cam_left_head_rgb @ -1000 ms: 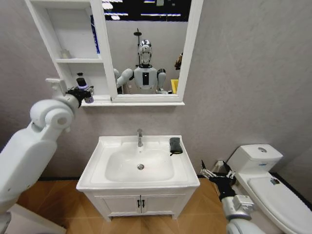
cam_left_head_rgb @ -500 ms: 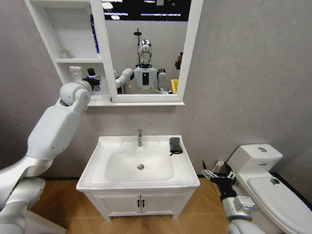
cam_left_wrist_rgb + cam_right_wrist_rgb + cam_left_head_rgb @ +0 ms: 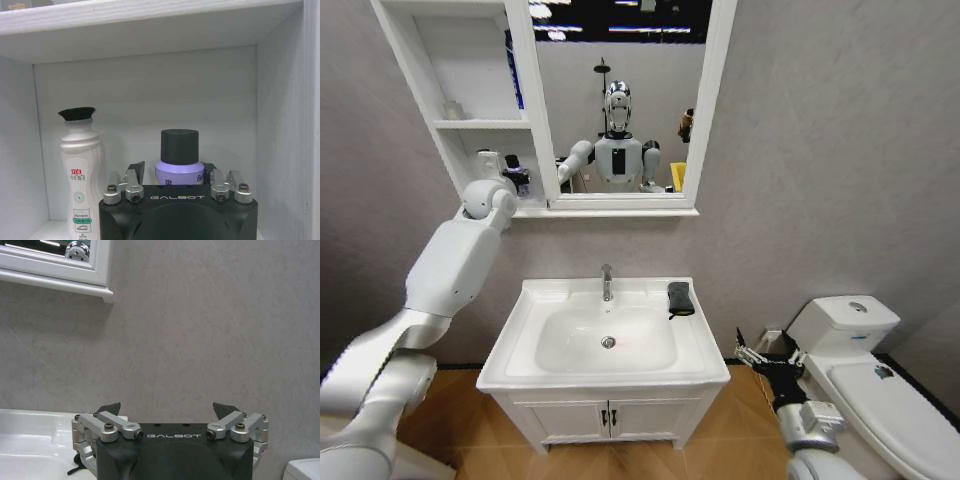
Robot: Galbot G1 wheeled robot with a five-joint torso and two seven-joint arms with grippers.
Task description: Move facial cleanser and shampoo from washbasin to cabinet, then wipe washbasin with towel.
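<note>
Nearest, low on the right beside the toilet [image 3: 880,385], the right hand [image 3: 762,357] hangs idle with its fingers spread open and nothing between them.

Next out is the washbasin [image 3: 700,360]. The small dark towel [image 3: 680,298] lies on its far right rim, right of the faucet [image 3: 607,282]; no bottles stand on the rim, and the wiping is not yet done.

Farthest, up on the left, the left hand [image 3: 517,172] reaches into the lower shelf of the cabinet [image 3: 425,95]. In the left wrist view it is opening around the purple bottle [image 3: 179,162] with the black cap, low over the shelf floor. A white bottle [image 3: 80,175] with a dark cap stands just beside it, to its left on that shelf.

The risks, as I judge them, sit here. The white bottle is tall and narrow, so a sideways brush from the hand could topple it. If the purple bottle is let go before its base rests flat, it may tip or roll out. The side wall is also close on the right, so pulling out crookedly could clip it.
</note>
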